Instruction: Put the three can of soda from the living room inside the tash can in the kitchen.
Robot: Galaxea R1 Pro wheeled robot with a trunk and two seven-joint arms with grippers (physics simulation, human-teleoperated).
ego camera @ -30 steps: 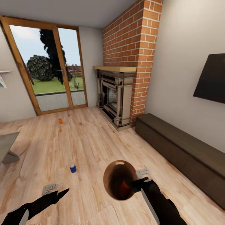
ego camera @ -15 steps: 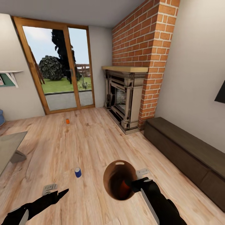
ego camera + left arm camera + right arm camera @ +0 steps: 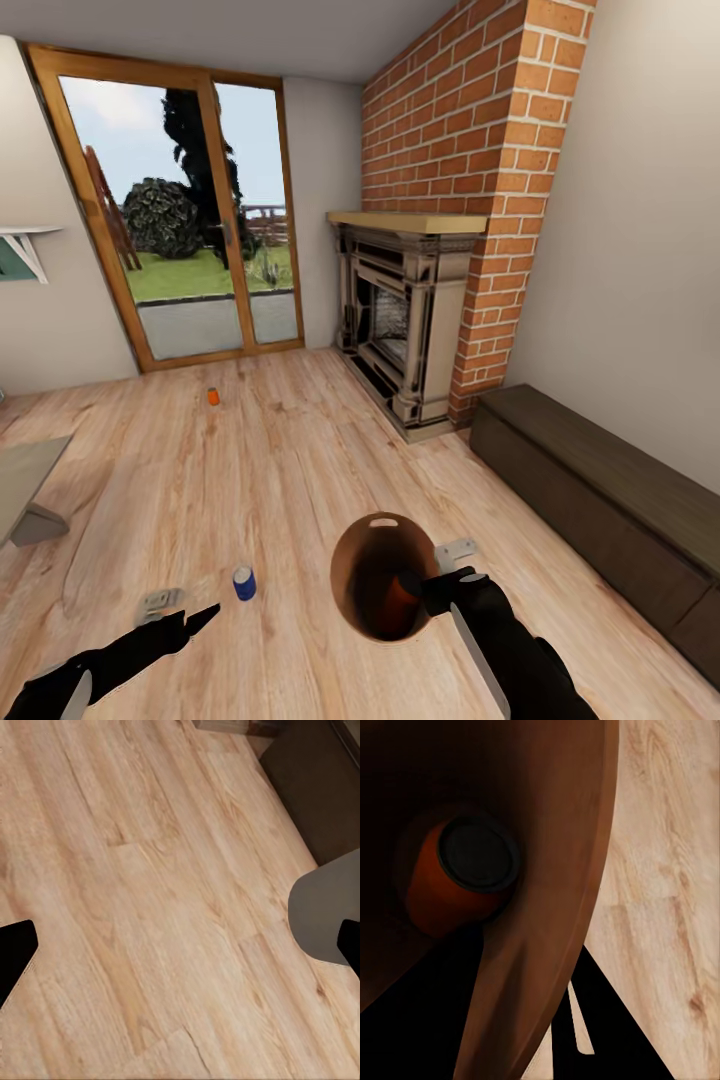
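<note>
My right gripper (image 3: 449, 570) is shut on the rim of the tash can (image 3: 362, 560), a round bin with a brown inside, held tilted above the wood floor. One orange can of soda (image 3: 403, 596) lies inside it, and the right wrist view shows that can (image 3: 457, 881) against the brown wall (image 3: 562, 810). A dark blue can of soda (image 3: 243, 583) stands on the floor just ahead of my left gripper (image 3: 182, 613), which is open and holds nothing. The bin's pale grey outside (image 3: 326, 911) is in the left wrist view. Another orange can of soda (image 3: 213, 397) stands far off near the glass doors.
A brick fireplace (image 3: 405, 320) stands ahead on the right, with a long dark low bench (image 3: 600, 490) along the right wall. Wood-framed glass doors (image 3: 190, 220) close the far wall. A grey low table's corner (image 3: 25, 490) juts in at the left.
The whole view has shifted, so the camera has moved. The blue can now stands closer to my left gripper. Both grippers and the bin hold the same pose.
</note>
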